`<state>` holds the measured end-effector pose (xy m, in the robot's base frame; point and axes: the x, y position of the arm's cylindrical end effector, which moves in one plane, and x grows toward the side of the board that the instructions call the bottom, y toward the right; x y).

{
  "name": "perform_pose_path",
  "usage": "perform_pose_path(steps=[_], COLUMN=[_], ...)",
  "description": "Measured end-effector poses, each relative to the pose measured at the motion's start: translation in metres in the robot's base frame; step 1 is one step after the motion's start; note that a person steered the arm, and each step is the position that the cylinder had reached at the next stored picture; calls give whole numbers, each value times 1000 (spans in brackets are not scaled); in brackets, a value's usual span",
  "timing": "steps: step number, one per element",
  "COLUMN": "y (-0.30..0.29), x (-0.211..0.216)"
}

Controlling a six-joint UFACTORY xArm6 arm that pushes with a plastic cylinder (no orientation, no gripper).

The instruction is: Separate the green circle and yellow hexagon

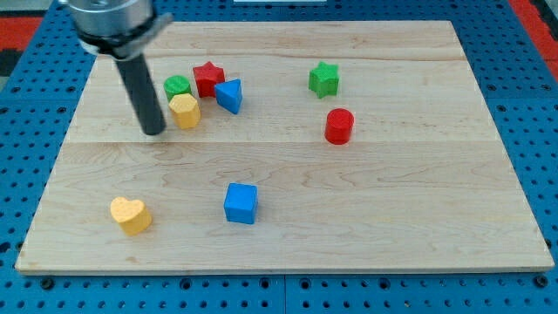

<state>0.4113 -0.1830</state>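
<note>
1. While my tip (154, 131) rested on the pale wooden board (418, 218), it stood just to the view's left of the small yellow hexagon block (185, 111), close beside it; whether it touched I could not tell. I carried no pincer at all, only the straight dark rod, so nothing was gripped.
2. The yellow hexagon sat pressed against the small green circle block (177, 85), which lay just above it toward the view's top. They were not yet parted.
3. The main risk, as I judged it, was pushing straight toward the view's right. The blue triangular block (229, 95) lay just beyond the hexagon, and the red star block (208, 78) touched the green circle. A rightward shove could pack all four together rather than split the pair.
4. A second risk was an off-centre push: the hexagon might pivot and roll around my tip, staying against the circle.
5. A push angled toward the view's top could drag the circle along too.
6. The green star block (323, 78), red cylinder block (339, 126), blue cube block (241, 203) and yellow heart block (131, 215) lay well apart and seemed safe.
</note>
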Motion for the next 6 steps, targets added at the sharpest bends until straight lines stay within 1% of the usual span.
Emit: perform_pose_path(steps=[1, 2, 3, 4, 5, 6], y=[0, 15, 67, 31, 31, 68], x=[-70, -102, -83, -50, -37, -9])
